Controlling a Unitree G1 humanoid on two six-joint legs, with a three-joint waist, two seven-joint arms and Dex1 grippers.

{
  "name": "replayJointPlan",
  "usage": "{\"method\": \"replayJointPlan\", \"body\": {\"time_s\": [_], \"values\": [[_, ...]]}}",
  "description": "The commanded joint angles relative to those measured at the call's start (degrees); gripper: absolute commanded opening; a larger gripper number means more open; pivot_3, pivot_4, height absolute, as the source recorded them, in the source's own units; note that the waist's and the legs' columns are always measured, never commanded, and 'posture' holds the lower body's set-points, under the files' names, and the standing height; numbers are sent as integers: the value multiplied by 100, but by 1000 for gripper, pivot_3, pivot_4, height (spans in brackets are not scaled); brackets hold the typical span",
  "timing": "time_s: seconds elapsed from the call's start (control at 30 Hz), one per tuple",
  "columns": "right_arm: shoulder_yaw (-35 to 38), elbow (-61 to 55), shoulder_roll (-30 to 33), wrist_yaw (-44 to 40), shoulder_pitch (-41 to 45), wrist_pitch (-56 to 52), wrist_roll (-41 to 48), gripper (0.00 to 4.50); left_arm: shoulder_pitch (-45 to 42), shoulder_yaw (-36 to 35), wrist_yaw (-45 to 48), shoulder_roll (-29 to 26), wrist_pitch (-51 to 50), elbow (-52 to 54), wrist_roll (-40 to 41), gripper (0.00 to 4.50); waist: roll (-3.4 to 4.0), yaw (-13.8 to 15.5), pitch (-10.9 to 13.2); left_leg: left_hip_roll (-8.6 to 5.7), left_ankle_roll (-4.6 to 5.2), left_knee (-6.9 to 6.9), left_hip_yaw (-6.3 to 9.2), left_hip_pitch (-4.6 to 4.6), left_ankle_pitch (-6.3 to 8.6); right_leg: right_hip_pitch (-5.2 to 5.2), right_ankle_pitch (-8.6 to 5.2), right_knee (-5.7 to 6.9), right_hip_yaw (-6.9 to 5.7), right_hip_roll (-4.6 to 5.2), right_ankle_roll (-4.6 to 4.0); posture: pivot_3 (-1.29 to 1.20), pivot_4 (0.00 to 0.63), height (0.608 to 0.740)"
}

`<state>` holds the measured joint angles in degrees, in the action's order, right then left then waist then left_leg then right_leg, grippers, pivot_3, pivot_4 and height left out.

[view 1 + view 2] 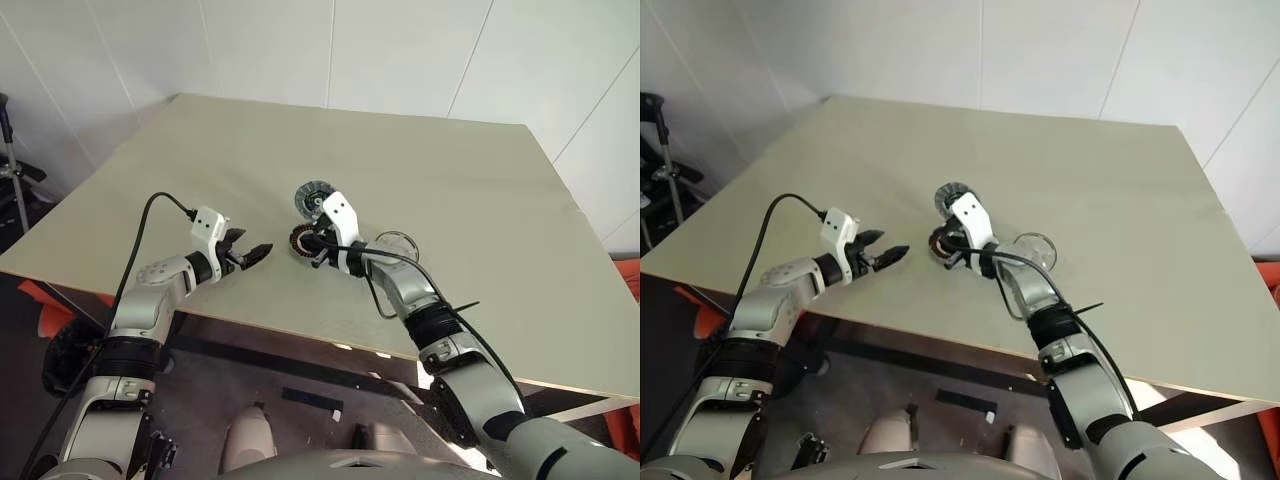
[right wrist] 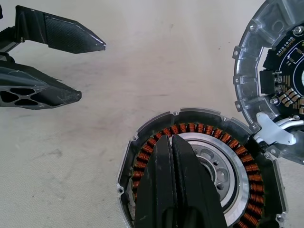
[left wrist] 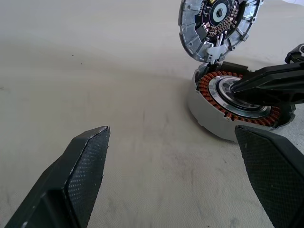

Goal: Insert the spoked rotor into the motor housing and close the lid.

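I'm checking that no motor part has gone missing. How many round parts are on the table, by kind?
Copper-ringed cup: 1
Grey finned disc: 1
Clear cover: 1
Total: 3

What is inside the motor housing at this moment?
Inside the motor housing sit a ring of copper windings and a silver centre. The shut right gripper reaches over it and covers part of the inside, so that part cannot be seen.
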<state>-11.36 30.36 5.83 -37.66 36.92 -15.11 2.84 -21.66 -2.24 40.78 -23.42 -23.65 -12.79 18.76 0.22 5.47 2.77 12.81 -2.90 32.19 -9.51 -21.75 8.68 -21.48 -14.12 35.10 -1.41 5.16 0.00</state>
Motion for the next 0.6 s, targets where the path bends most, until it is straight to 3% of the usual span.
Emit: {"method": "replayJointPlan", "body": {"time_s": [0.03,0.37,0.6], "values": [[120,14,36,6,192,190,32,14,-28,-67,-9,-33,40,215,10,4475,0,0,0,0,0,0,0,0,0,0,0,0,0,0,0,0,0,740],[190,44,70,-22,279,305,76,14,-39,-29,-12,-12,47,192,-15,4475,0,0,0,0,0,0,0,0,0,-1,0,0,0,0,0,0,0,740],[65,-854,-10,-233,5,-97,206,14,-43,-17,-13,3,65,169,-24,4475,1,0,1,1,1,-1,0,-1,1,-3,0,0,0,-1,0,0,0,740]]}}
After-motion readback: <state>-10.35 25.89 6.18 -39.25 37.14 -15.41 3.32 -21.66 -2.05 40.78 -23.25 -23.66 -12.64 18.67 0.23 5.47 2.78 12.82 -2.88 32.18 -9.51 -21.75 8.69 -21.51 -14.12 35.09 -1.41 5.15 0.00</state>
